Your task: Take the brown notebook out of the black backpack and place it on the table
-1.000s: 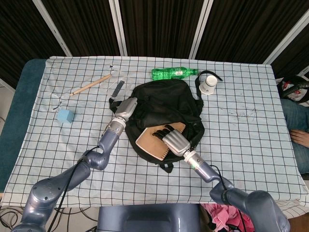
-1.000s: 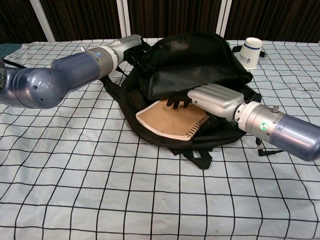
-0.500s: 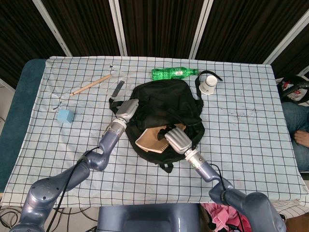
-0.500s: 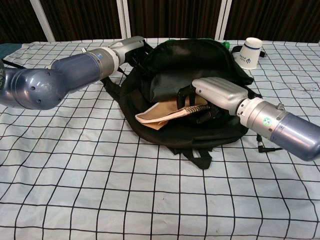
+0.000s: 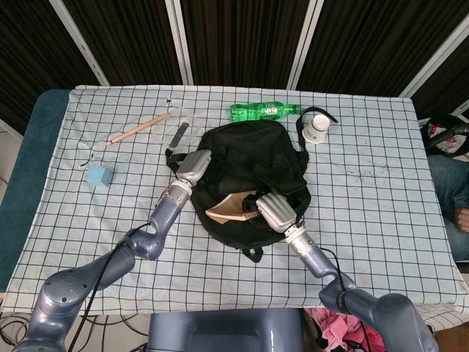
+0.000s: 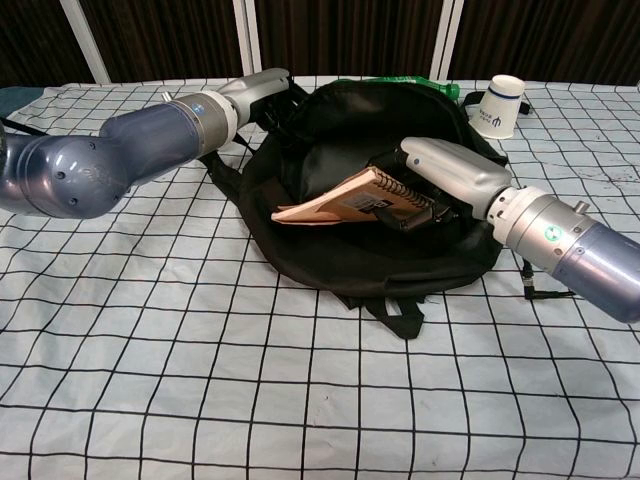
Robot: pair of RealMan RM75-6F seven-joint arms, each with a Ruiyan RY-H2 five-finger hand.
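The right hand (image 6: 440, 180) holds the brown spiral-bound notebook (image 6: 345, 198) at its wire-bound edge, with the fingers closed around that end. The notebook is lifted and tilted: the bound end is high at the hand, and the free end points away to the robot's left and hangs low over the opening of the black fabric backpack (image 6: 330, 255). So the long axis of the notebook runs from the right hand out toward the left side. The notebook is partly out, but it is above the backpack and not above bare cloth.

The left hand (image 5: 193, 167) rests on the left upper edge of the backpack, and its fingers seem to press or grip the fabric there; I cannot tell exactly how closed they are. It is near the free end of the notebook but apart from it.

I judge that the next move belongs to the right hand, which must carry the notebook clear of the backpack to the checked white cloth of the counter (image 5: 381, 198). The free corner could catch on the bag's rim.
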